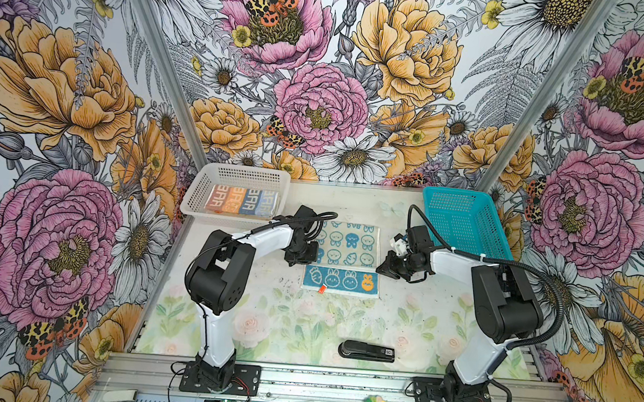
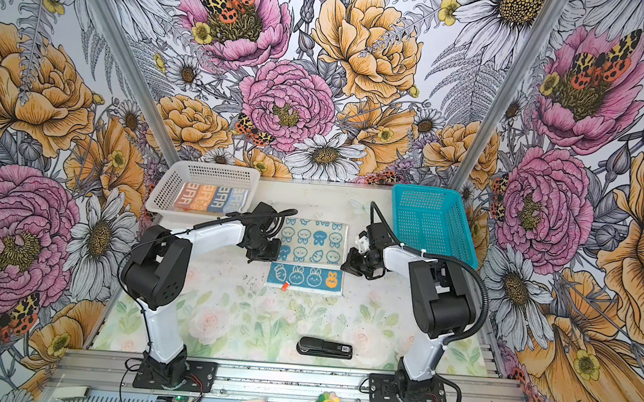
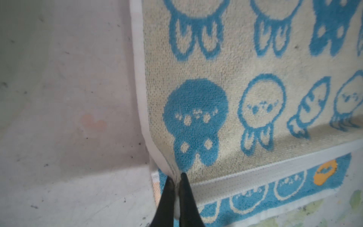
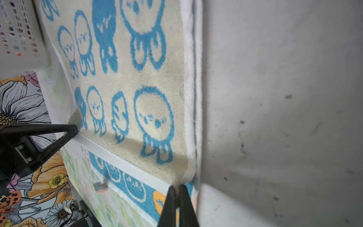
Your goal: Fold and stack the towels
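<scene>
Running lengthwise left-right, cream towel points bunny ears nearward.

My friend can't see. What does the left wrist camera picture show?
The left gripper has its two black jaws pinched shut on a corner of a cream towel printed with blue bunnies. Under that edge shows blue cloth with white bunny outlines and one orange bunny, and bare speckled table lies beside it.
</scene>
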{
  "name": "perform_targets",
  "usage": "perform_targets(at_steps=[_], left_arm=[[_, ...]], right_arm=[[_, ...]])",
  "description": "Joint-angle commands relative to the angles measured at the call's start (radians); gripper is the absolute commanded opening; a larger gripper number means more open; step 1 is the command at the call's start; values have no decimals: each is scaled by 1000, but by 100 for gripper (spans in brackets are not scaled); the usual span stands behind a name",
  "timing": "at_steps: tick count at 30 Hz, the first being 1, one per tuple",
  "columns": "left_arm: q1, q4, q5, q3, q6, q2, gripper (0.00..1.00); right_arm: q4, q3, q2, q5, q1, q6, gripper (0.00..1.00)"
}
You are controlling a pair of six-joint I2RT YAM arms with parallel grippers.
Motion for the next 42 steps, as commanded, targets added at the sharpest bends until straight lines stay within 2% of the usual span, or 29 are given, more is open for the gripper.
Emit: perform_targets(at_steps=[1,9,15,23,31,36,42], left_arm=[[22,-9,-122,23,-10,50,0],[33,-12,-154,125,-7,139,0],[49,-22,-143,233,-2,197,0],[74,-81,-150,332,24,137,0],[91,-111,-154,321,39,36,0],[91,-114,-146,285,40,-14,0],[69,-111,-159,183,28,-52,0]], right_arm=[[-2,21,50,131,-33,19,0],[-3,103,156,137,-55,34,0],[-7,201,207,99,-87,37,0],[-81,308,101,64,-106,32,0],[-127,307,-25,63,-108,23,0],[-156,273,-97,71,-108,9,0],[-153,149,-147,89,-88,4,0]])
